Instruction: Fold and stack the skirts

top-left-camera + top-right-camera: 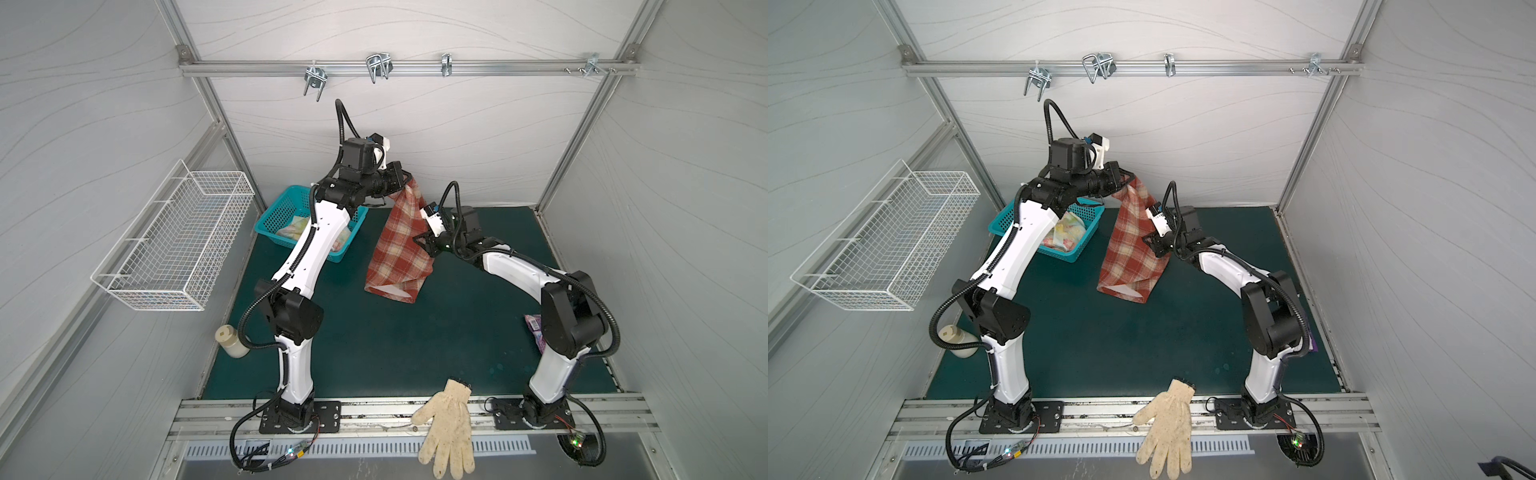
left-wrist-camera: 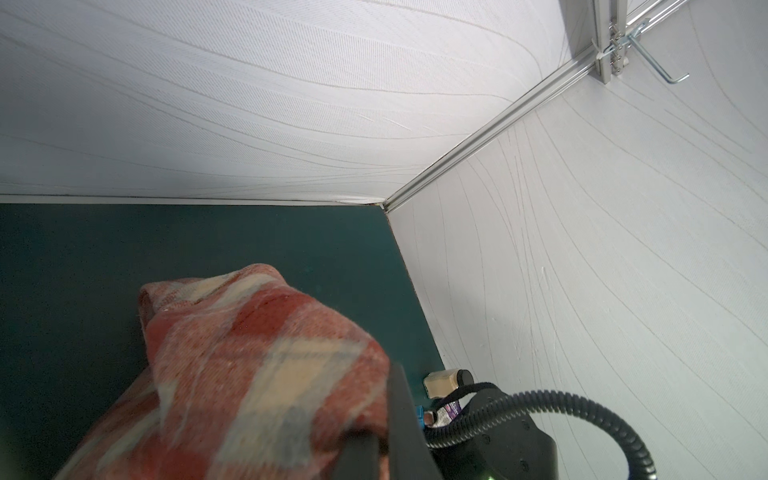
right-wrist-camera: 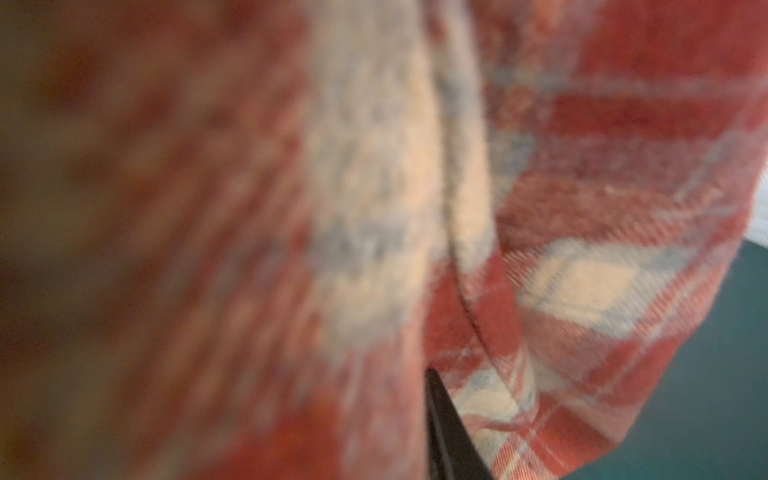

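Left gripper [image 1: 405, 176]: held high near the back wall. Its jaws are clamped together on a top corner of the plaid skirt [image 1: 398, 249], as shown in both top views.

Left wrist view: bunched plaid cloth is seen draped over the gripper's dark fingers [image 2: 399, 415].

Right gripper [image 1: 422, 242]: set lower, against the skirt's right-hand edge, about midway down the hanging cloth. Its jaws are still slightly apart and not yet pinched on the fabric.

Right wrist view: the frame is filled with blurred plaid, and only one dark finger [image 3: 451, 436] is made out against it.

Plaid skirt: hung in the air from the left gripper as a narrow, slanting panel. The hem gapes at the bottom, with a pale lining shown. Whether the hem touches the green mat [image 1: 415, 345] cannot be told. No fold has been made in it.

Floral skirt [image 1: 293, 229]: left crumpled in the teal basket [image 1: 277, 208] at the back left of the mat, partly hidden by the left arm and untouched.

Knitted glove [image 1: 449, 424]: laid across the front rail, well apart from both skirts and not part of the job.

Progress: judged to be early. One skirt has been lifted and nothing has been folded or stacked.

Left to do: the plaid skirt is to be spread on the mat and folded. The floral skirt is then to be taken out, folded and placed on it.
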